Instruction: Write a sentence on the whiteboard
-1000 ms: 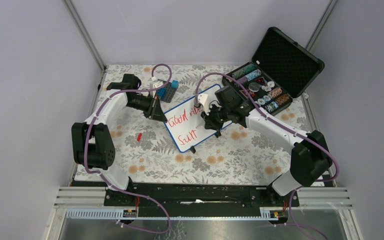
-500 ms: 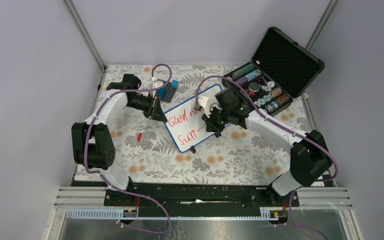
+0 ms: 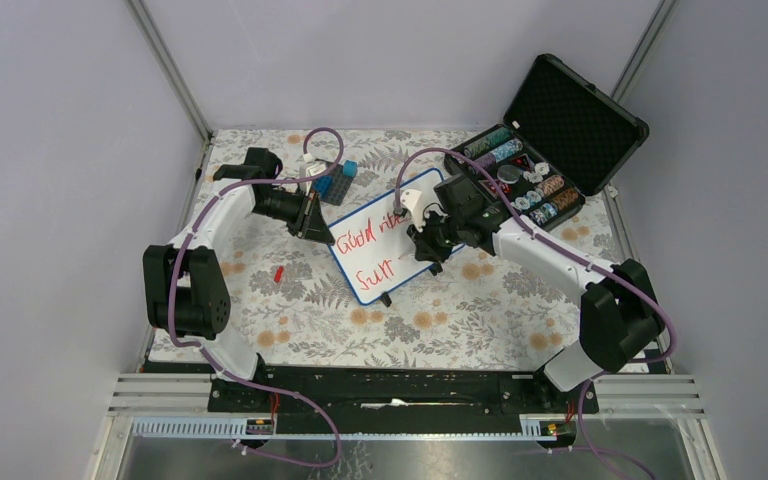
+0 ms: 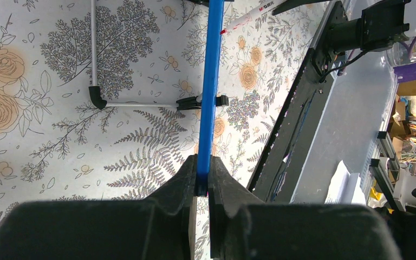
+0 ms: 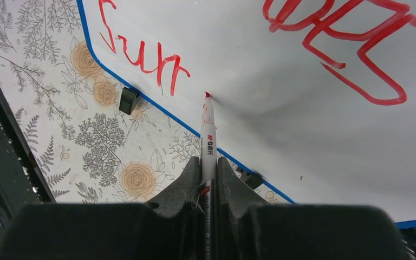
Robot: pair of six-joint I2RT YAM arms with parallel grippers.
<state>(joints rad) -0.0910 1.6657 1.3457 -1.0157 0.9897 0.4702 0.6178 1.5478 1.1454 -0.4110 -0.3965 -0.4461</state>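
Note:
The whiteboard (image 3: pixel 415 195) with a blue rim lies tilted on the floral cloth, its black feet on the near side. My left gripper (image 3: pixel 318 222) is shut on the board's left rim; in the left wrist view the blue edge (image 4: pixel 212 81) runs straight out from between the jaws (image 4: pixel 203 176). The sentence (image 3: pixel 360 240) is red handwriting in two lines, the lower one reading "Surr" (image 5: pixel 141 54). My right gripper (image 5: pixel 208 170) is shut on a white marker (image 5: pixel 207 135). The marker's red tip rests on the white surface (image 5: pixel 281 70) just right of the last letter.
An open black case (image 3: pixel 550 130) of poker chips stands at the far right, close behind the right arm. Blue bricks (image 3: pixel 338 182) sit behind the left gripper. A small red cap (image 3: pixel 278 272) lies on the cloth left of the board.
The right gripper with the marker has shifted slightly over the board near the end of the lower line. The left arm and the board have not moved.

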